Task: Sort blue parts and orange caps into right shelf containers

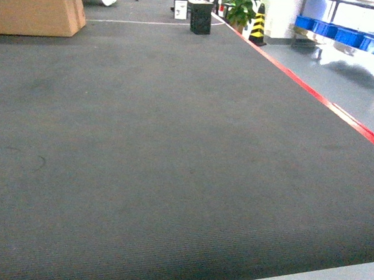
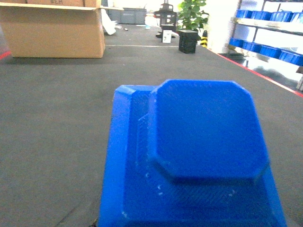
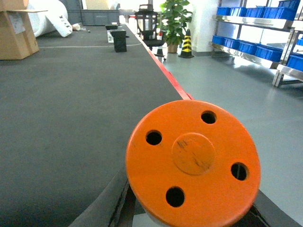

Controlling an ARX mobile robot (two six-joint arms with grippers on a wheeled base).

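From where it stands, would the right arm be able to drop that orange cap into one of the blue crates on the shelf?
Probably not yet. The orange cap sits right at the camera, while the blue crates stand on a shelf far across open grey floor; nothing blocks the way.

Dark grey conveyor belt edged by a red side rail; cardboard box far left; black crate, potted plant and striped cone beyond.
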